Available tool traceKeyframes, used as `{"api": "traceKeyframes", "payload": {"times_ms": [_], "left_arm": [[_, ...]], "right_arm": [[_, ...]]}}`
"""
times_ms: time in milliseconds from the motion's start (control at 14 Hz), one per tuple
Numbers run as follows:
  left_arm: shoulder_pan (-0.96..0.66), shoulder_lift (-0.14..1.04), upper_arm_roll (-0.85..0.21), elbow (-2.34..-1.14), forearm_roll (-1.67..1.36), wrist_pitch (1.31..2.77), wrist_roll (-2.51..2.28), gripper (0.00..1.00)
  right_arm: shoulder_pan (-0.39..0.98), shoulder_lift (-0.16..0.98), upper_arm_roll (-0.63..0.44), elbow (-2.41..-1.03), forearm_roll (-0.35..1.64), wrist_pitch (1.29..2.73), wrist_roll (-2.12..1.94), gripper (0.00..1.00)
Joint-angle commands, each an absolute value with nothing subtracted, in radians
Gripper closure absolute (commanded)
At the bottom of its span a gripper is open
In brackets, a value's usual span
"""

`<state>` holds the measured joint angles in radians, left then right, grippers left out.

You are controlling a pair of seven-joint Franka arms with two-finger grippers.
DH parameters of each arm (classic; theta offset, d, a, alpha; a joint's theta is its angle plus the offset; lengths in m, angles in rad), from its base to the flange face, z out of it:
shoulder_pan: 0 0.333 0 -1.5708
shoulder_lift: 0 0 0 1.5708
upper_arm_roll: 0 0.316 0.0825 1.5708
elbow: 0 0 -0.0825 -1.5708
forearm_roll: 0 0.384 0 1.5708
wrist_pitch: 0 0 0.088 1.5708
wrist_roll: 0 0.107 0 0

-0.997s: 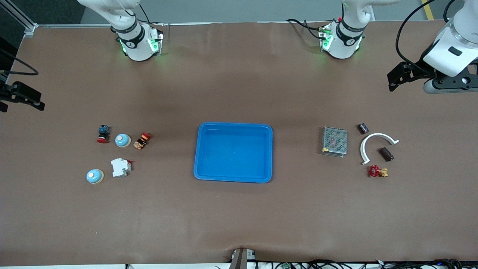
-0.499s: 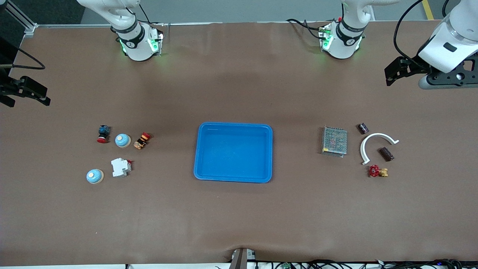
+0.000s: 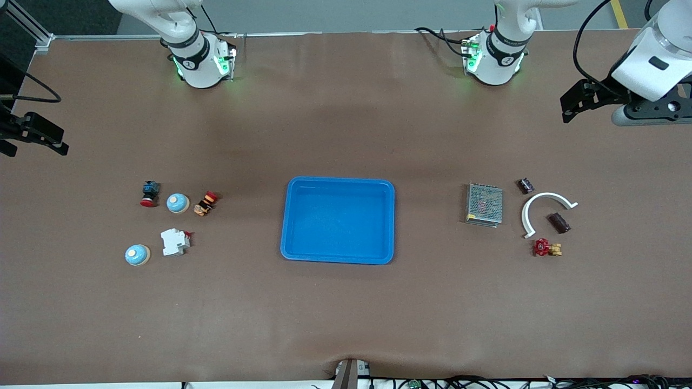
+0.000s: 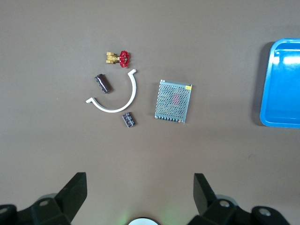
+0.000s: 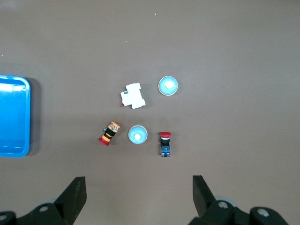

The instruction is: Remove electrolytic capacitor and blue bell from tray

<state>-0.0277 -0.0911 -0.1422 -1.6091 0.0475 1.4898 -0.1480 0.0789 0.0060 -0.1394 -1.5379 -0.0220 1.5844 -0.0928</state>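
Note:
The capacitor (image 3: 559, 222) is a dark cylinder lying inside a white curved piece (image 3: 543, 208) toward the left arm's end; it also shows in the left wrist view, capacitor (image 4: 103, 83). Two blue bells lie toward the right arm's end, one bell (image 3: 177, 203) farther from the front camera than the second bell (image 3: 137, 255). My left gripper (image 4: 139, 178) hangs open and empty high over its table end, one finger (image 3: 576, 104) showing. My right gripper (image 5: 137, 180) is open and empty over its own end, with both fingers (image 3: 46, 135) in view.
A blue tray (image 3: 338, 181) sits mid-table with nothing in it. By the bells lie a white breaker (image 3: 174, 241), a red push button (image 3: 148, 194) and a striped part (image 3: 206, 203). By the capacitor lie a metal mesh box (image 3: 484, 204), a small black block (image 3: 526, 186) and a red valve (image 3: 546, 248).
Both grippers have drifted slightly over their ends of the table and stayed open. Nothing on the table has moved.

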Motion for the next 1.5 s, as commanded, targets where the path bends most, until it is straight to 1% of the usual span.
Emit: {"api": "traceKeyframes", "payload": {"times_ms": [0,1425], "left_arm": [[-0.02,-0.101,-0.14,-1.597,0.029,1.47,-0.124,0.0],[-0.021,-0.101,-0.144,-1.597,0.029,1.443,-0.126,0.0]], "right_arm": [[0.092,0.008,-0.156,-1.552,-0.014,1.618,-0.087,0.0],[0.094,0.012,-0.158,-1.543,-0.02,1.635,-0.086,0.0]]}}
